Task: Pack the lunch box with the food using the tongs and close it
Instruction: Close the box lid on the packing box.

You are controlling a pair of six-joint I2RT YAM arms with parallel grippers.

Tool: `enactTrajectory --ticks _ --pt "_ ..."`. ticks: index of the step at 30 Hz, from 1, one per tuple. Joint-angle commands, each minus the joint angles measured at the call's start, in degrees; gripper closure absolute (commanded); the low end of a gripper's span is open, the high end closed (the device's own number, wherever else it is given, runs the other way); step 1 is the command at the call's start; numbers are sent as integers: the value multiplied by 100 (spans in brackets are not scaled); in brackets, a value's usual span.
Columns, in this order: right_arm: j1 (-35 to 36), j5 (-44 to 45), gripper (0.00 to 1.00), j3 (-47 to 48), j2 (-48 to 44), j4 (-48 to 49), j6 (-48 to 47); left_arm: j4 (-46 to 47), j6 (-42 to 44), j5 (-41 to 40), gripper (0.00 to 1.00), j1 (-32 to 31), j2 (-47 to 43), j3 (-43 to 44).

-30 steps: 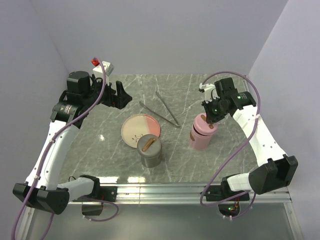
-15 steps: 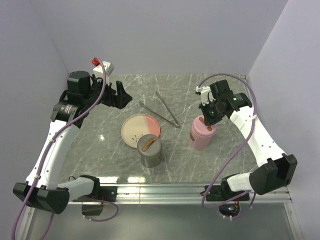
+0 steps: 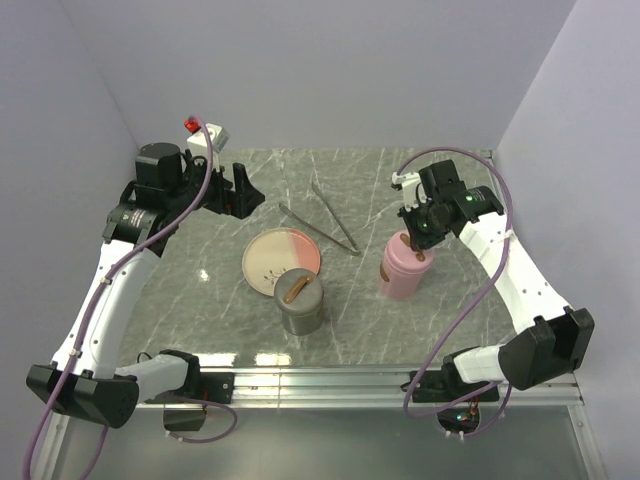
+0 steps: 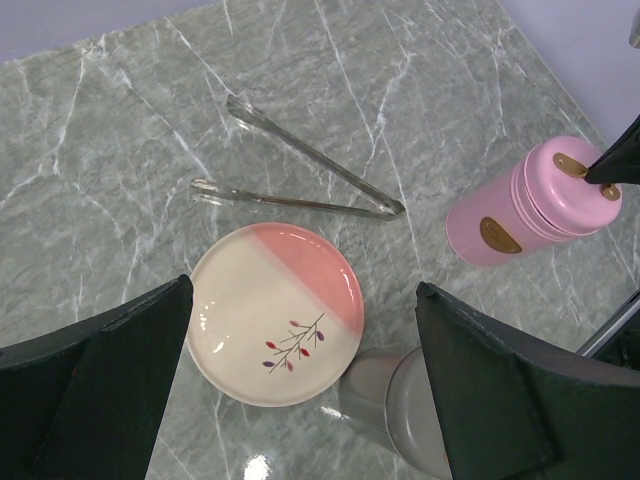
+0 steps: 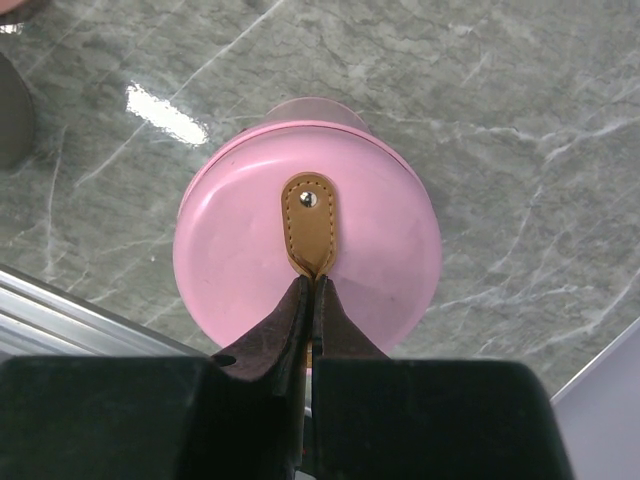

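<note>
The pink cylindrical lunch box (image 3: 403, 272) (image 4: 530, 205) (image 5: 307, 250) stands upright right of centre, lid on. My right gripper (image 3: 421, 243) (image 5: 312, 282) sits over it, shut on the tan leather strap (image 5: 309, 225) on its lid. The silver tongs (image 3: 335, 217) (image 4: 300, 202) lie flat on the marble behind the plate, untouched. My left gripper (image 3: 235, 190) (image 4: 302, 286) hangs open above the back left of the table, holding nothing. The food is out of view.
A cream-and-pink plate (image 3: 282, 260) (image 4: 270, 300) lies bare at the centre. A grey lidded cylinder (image 3: 301, 305) (image 4: 400, 400) with a brown strap stands just in front of it. A white box with a red button (image 3: 200, 130) is mounted on my left wrist.
My right gripper has shifted slightly down with the strap in it, and the pink lunch box has stayed in place. The left arm has stayed still.
</note>
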Motion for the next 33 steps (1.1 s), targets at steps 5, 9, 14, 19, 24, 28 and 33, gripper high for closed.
enactTrajectory --ticks 5,9,14,19,24,28,33 --pt "164 -156 100 23 9 138 95 119 11 3 1 5 -54 8" --pt "191 -174 100 -48 -8 164 86 128 11 12 1 5 -54 -10" --pt "199 -191 100 -223 53 225 86 128 2 12 1 -4 -36 8" --pt "217 -209 100 -355 97 287 94 128 11 11 1 -4 -54 -36" --pt "252 -200 100 -452 123 348 95 145 -7 38 1 -4 -54 -71" --pt "261 -226 100 -610 158 419 86 128 2 38 1 -4 -36 -54" --pt "270 -375 100 -655 193 349 60 119 11 29 1 -4 -45 -71"
